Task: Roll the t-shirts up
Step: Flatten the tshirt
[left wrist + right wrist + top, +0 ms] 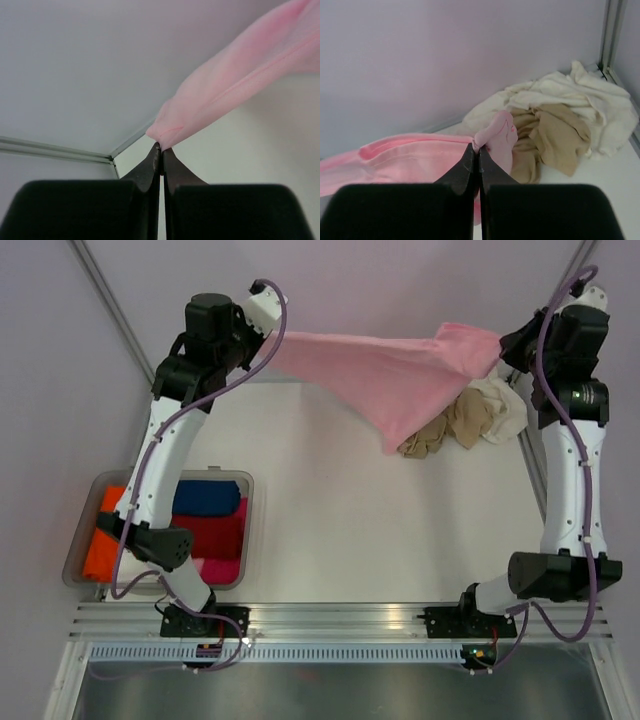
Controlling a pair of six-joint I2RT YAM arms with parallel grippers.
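Two end effectors hold the light pink t-shirt (390,375) in the air above the far part of the table (350,540). The left end effector (161,148) is pressed together on one small bunched corner of it, and the right end effector (478,148) is pinched together on another small fold. Between them the cloth is stretched, and one loose flap hangs down toward the cream-white t-shirt (505,408) and the tan-beige t-shirt (448,432), which lie crumpled in the far right corner.

We see three risks. Each grip takes very little cloth, so if the arms pull further apart, a corner may slip out and the shirt would fall in a heap. The hanging flap is close to the pile; we cannot tell if it touches, but a sideways move could drag those shirts. The shirt also hangs twisted, so it may land with folds, and a roll from there would be uneven.
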